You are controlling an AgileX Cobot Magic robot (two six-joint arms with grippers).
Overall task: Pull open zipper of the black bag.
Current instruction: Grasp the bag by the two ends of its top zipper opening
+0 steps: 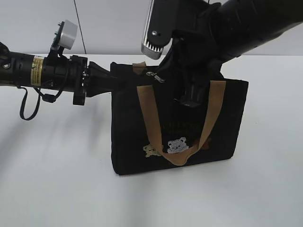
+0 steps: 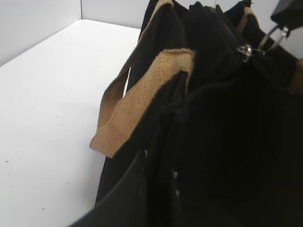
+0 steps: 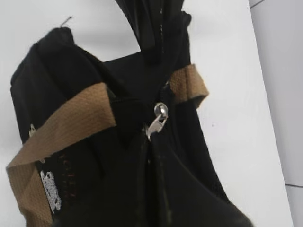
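The black bag (image 1: pixel 132 142) stands upright on the white table, its tan handle (image 1: pixel 149 118) hanging down the front over a white bear patch (image 1: pixel 177 145). My left gripper (image 1: pixel 110 78) comes in from the left and is shut on the bag's top left end; in the left wrist view the bag fabric (image 2: pixel 227 142) fills its jaws (image 2: pixel 161 161). Reaching down from the upper right, my right gripper (image 1: pixel 191 100) is shut on the zipper's silver pull tab (image 3: pixel 158 118), which runs into its closed tips (image 3: pixel 154 137). The pull's ring (image 2: pixel 272 40) is drawn taut.
The white table (image 1: pixel 57 189) spreads around the bag on every side, with a pale wall (image 1: pixel 104 23) behind it. The second tan handle (image 2: pixel 137 109) lies folded over the bag's top edge beside my left gripper.
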